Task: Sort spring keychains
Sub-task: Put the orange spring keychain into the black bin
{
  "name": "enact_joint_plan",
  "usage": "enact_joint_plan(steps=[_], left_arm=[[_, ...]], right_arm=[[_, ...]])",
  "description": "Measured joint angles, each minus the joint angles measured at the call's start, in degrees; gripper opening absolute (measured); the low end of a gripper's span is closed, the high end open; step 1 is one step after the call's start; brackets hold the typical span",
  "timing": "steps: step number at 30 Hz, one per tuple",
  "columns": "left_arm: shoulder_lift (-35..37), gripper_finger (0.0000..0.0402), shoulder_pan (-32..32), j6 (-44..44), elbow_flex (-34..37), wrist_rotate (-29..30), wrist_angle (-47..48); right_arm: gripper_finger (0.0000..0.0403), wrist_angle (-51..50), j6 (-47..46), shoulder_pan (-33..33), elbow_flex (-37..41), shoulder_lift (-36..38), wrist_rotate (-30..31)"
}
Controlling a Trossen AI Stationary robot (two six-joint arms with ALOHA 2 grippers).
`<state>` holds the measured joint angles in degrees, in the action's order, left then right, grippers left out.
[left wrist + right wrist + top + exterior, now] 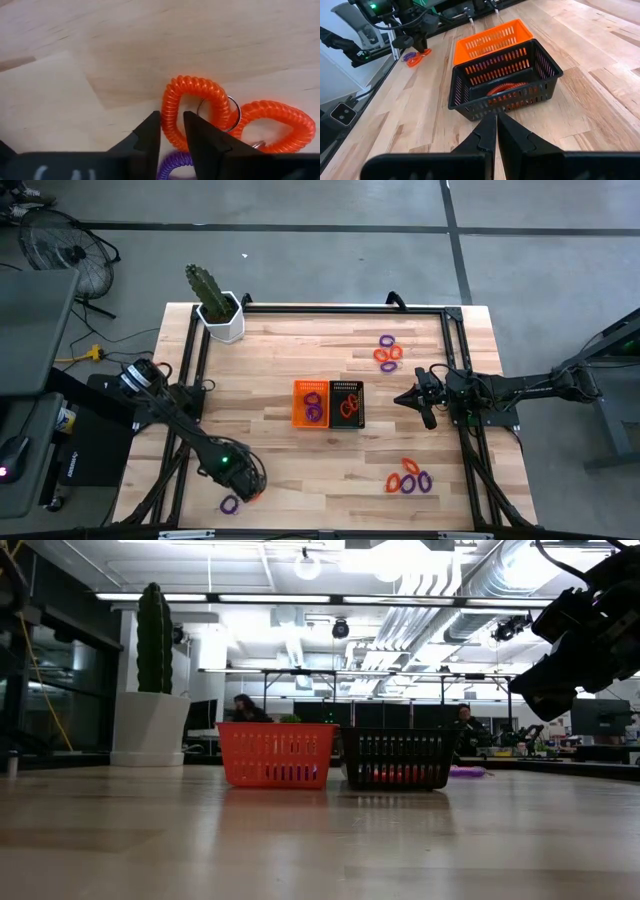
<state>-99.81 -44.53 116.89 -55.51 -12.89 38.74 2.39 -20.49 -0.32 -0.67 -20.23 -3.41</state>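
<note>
My left gripper point(248, 482) is down at the table's near left. In the left wrist view it point(171, 119) is closing around an orange spring keychain point(192, 112), which lies beside a second orange one point(272, 125) and a purple one point(175, 162). My right gripper point(418, 398) hangs shut and empty in the air to the right of the black bin point(347, 403); in its own view it is point(496, 120). The orange bin point(311, 402) holds purple keychains; the black bin holds orange ones point(507, 88). My left gripper is about to pinch the orange keychain's coil on one long side of the loop point(171, 107), between its two fingers. The fingers come from above, pointing down, and lie across the coil. The keychain rests flat on the table, its metal ring point(234, 111) touching the second orange keychain.
More keychains lie in two clusters, one at the far right point(388, 352) and one at the near right point(408, 478). A potted cactus point(215, 305) stands at the far left corner. A dark metal frame point(330, 308) runs along the table's edges. Bare wood surrounds the bins.
</note>
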Motion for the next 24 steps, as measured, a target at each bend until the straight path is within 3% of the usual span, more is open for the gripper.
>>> enact_joint_plan(steps=[7, 15, 24], left_arm=[[0.0, 0.002, 1.3, -2.9, 0.0, -0.1, -0.3], [0.4, 0.0017, 6.4, -11.8, 0.0, -1.7, 0.1], [4.1, 0.0018, 16.9, -25.8, -1.3, 10.0, 0.5]], right_arm=[[0.0012, 0.0, 0.0, 0.0, 0.0, 0.0, 0.0], [0.0012, 0.0, 0.0, 0.0, 0.0, 0.0, 0.0], [0.0012, 0.0, 0.0, 0.0, 0.0, 0.0, 0.0]])
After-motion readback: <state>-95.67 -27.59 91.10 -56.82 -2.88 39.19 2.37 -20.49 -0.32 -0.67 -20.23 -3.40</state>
